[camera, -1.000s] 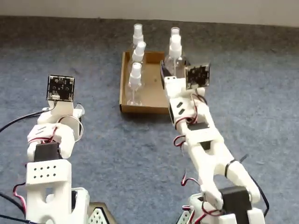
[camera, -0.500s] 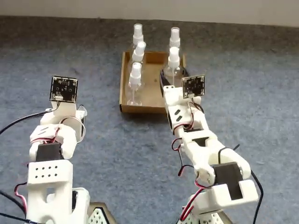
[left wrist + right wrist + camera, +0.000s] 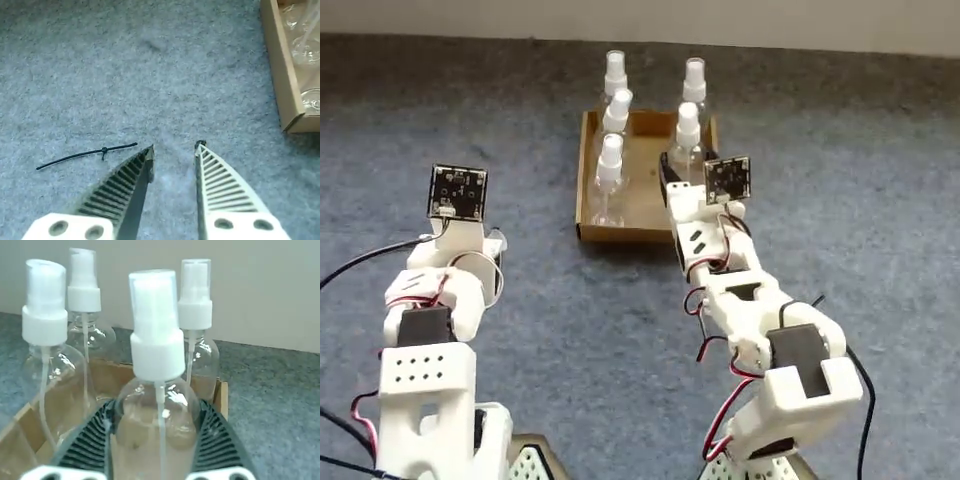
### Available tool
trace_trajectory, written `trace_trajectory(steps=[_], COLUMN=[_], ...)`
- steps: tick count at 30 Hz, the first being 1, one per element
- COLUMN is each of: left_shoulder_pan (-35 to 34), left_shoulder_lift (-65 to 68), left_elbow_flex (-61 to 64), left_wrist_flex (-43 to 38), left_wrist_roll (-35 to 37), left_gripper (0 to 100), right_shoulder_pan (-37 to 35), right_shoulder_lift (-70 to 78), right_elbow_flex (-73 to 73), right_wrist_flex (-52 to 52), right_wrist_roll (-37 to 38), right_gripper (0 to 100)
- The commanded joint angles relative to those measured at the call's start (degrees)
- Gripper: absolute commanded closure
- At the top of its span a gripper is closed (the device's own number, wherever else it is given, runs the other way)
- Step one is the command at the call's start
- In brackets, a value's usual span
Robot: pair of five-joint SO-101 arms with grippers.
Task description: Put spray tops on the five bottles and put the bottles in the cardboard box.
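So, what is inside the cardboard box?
Capped spray bottles stand in the cardboard box; the right hand grips one bottle. Its arm covers the box's near right corner, hiding the floor there.

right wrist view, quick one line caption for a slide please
Right tool holds a spray-topped bottle at the cardboard box, three more capped bottles behind it.

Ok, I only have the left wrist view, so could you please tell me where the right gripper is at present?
Observer: The right gripper is closed on a clear bottle at the cardboard box.
Operator: Does that bottle have its top on?
Observer: Yes, a white spray top sits on it.
Operator: And the rest?
Observer: Four other bottles stand upright close by, each with a white top.
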Motion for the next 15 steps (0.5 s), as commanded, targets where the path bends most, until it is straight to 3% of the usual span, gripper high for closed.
trace_trajectory(steps=[1,9,15], left_shoulder_pan=[1.0,1.0,1.1], left_shoulder_lift=[-0.7,-0.7,-0.7], left_elbow_flex=[-0.4,-0.4,-0.4], left_wrist_flex=[-1.2,-1.2,-1.2], left_wrist_roll=[0.7,0.7,0.7], left_gripper=[87,87,87], right_shoulder_pan=[-0.1,-0.2,-0.2], right_shoulder_lift=[-0.6,-0.6,-0.6], right_elbow_flex=[-2.9,-2.9,-2.9], right_wrist_flex=[-1.5,-1.5,-1.5], right_wrist_roll=[-0.6,-0.6,-0.6], right_gripper=[99.5,88.3,87.5])
